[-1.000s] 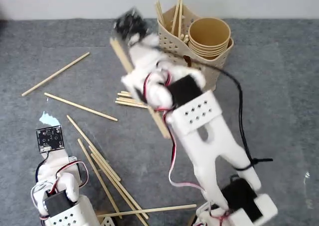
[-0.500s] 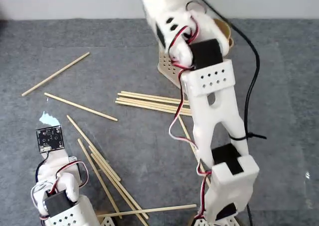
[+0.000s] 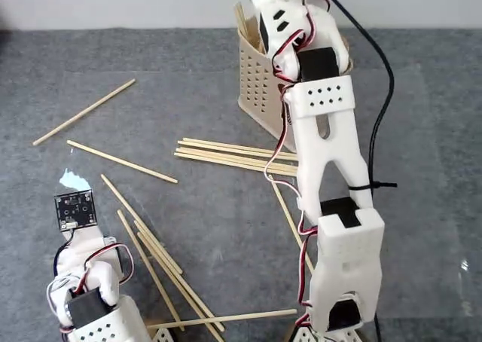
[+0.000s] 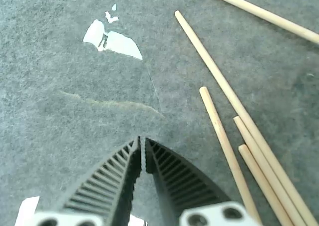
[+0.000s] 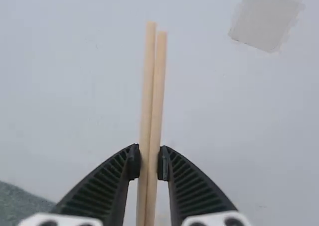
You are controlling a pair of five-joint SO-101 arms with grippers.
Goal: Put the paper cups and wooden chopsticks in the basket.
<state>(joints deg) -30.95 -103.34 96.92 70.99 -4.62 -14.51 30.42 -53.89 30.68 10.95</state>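
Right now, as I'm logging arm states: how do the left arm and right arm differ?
The right arm has its jaws shut on two held chopsticks; the left arm has its jaws shut on nothing. The right arm stretches out to the basket; the left arm sits folded by its base, jaws over the grey mat beside loose chopsticks. Shared: white build, jaws shut.

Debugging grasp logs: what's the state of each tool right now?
Left tool: closed, holding nothing.
Right tool: closed on two wooden chopsticks.
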